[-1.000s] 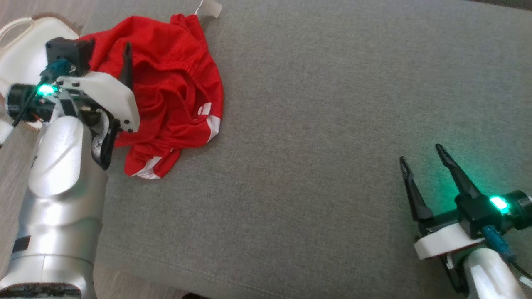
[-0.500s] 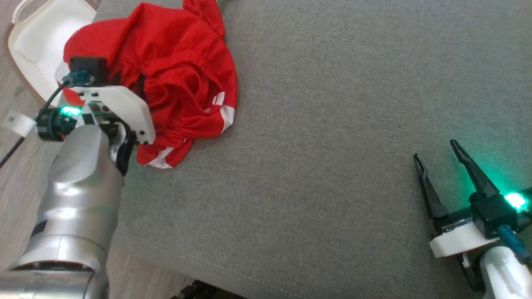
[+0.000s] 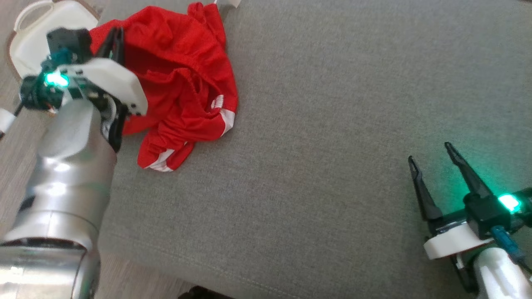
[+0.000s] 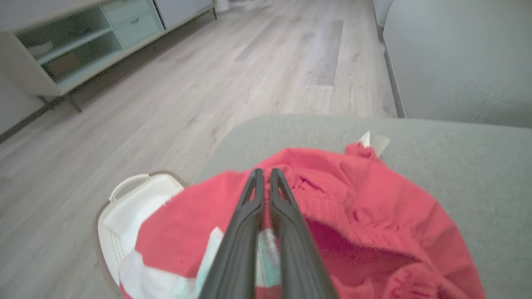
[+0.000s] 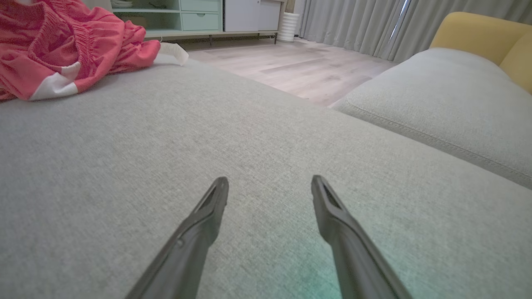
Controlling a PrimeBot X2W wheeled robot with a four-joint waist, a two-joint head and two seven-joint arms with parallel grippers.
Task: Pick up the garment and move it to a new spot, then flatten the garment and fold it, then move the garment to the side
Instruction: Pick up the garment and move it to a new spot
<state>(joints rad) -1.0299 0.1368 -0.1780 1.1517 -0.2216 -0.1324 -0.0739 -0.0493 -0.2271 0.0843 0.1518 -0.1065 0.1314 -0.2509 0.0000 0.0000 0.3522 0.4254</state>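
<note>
Where the left end effector (image 4: 263,176) reached over the far left corner of the sofa cushion (image 3: 332,124), its two dark fingers were clenched nearly tip to tip. Red cloth rose on both sides of them in the left wrist view. A fold of the garment (image 3: 183,83) appeared to be pinched low between them, though the exact bite was hidden by the fingers themselves.

From that grip the rest of the garment lay crumpled to the right of the fingers and toward the robot. Its long axis ran from the cushion's far edge down to a white-striped hem nearest the robot. It rested on the cushion near the left edge, beside a white basket (image 3: 29,45) on the wooden floor (image 4: 249,62).

The left arm was plainly the nearer one. The right end effector (image 3: 428,151) was released, fingers spread wide and holding nothing. It hovered low over bare cushion well apart from the garment, which lay far off to its left.

Any carry to a new spot would probably run rightward across the open cushion.
</note>
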